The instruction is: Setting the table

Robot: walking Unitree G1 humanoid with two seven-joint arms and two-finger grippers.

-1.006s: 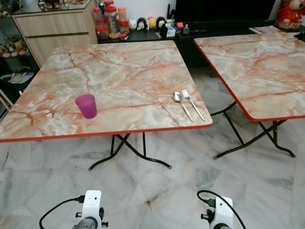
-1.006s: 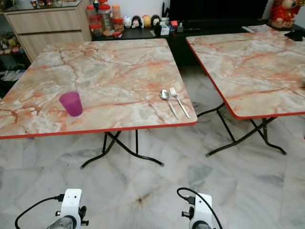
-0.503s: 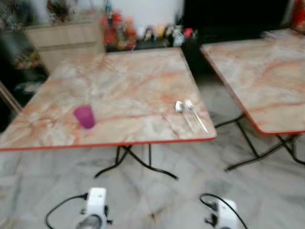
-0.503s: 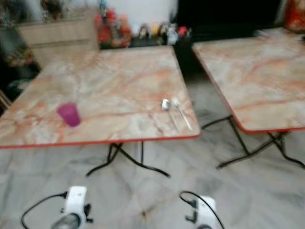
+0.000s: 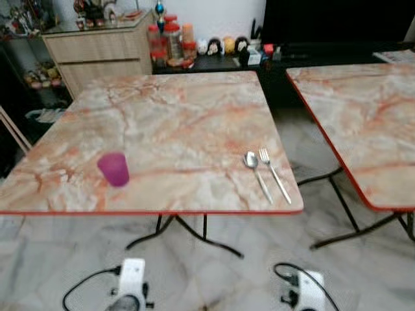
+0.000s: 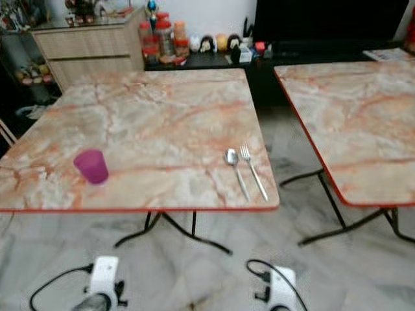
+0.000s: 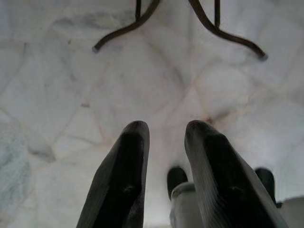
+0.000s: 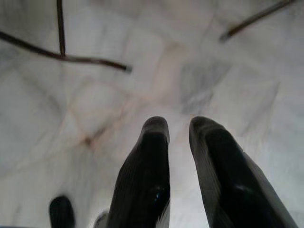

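1. The robot stood in front of the marble table [image 5: 168, 116], not yet close enough to reach it. I judged that the step in hand was the approach; nothing was grasped.
2. The purple cup [image 5: 113, 169] stood upright near the front edge of the table, on the robot's left side. The spoon [image 5: 255, 172] and the fork [image 5: 274, 173] lay just beside each other near the front right corner, well apart from the cup.
3. A second table [image 5: 363, 123] stood to the right, with a gap of floor between the two.
4. The left gripper [image 7: 164, 137] hung low over the marble floor [image 7: 61, 95]. Its two black fingers [image 7: 123, 171] were a little spread and held nothing.
5. The right gripper [image 8: 178, 130] also pointed down at the floor, fingers slightly apart and empty.
6. The next move probably called for a step closer to the table edge, then raising one arm. Which item belonged where I could not tell, because no plate marked a place setting.
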